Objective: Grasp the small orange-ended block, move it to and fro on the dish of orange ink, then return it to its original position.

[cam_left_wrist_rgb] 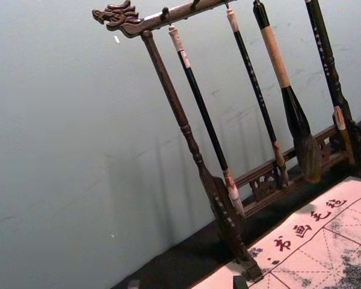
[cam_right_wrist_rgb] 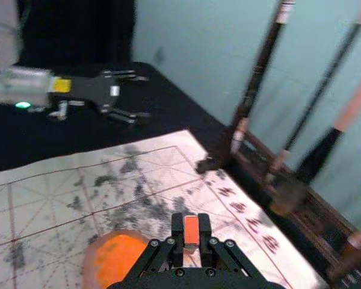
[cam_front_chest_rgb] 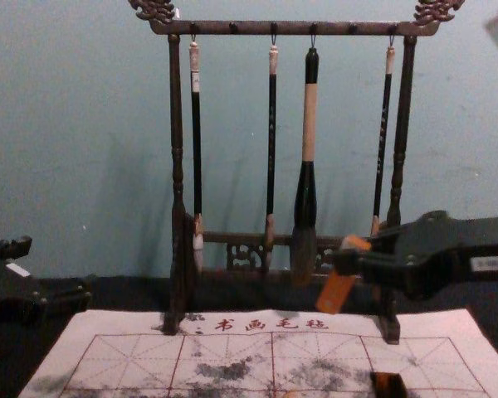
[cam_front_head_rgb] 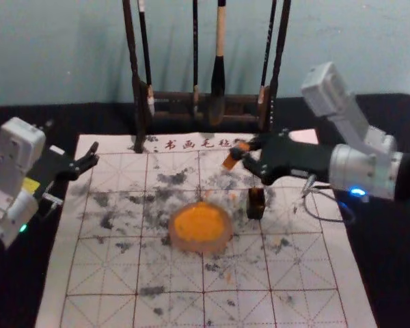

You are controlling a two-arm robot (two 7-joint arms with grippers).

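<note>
- Orange-ended block [cam_front_head_rgb: 230, 162]: held in the right pincer [cam_right_wrist_rgb: 191, 226], off the mat [cam_front_head_rgb: 314, 273] and tilted, its lower end projecting below the grip.
- Hazard, rotation: the slanted block probably pivots between the fingers if its end meets the dish [cam_front_head_rgb: 203, 247] with excess force. Probable cause: narrow contact area.
- Hazard, dish displacement: the dish lies below the right pincer, toward the robot and to its left. Pressing hard during the to-and-fro strokes may slide or tip it.
- Hazard, collision: a dark block [cam_front_head_rgb: 256, 203] stands below the right pincer, on its robot-facing side, near the dish. A low approach may knock it over.
- Hazard, rear contact: the brush rack [cam_front_chest_rgb: 177, 149] stands beyond the right pincer. Excess forward travel may strike a hanging brush [cam_front_chest_rgb: 308, 191].
- Hazard, staining: orange ink [cam_front_head_rgb: 199, 222] may drip onto the mat during return if the block leaves the dish overloaded.
- Right pincer, opening: fingers parted only by the width of the block, one on each side. No contact with the dish.
- Left pincer [cam_front_chest_rgb: 56, 272]: idle at the robot's left, well apart from the right pincer; fingers spread, nothing between them.
</note>
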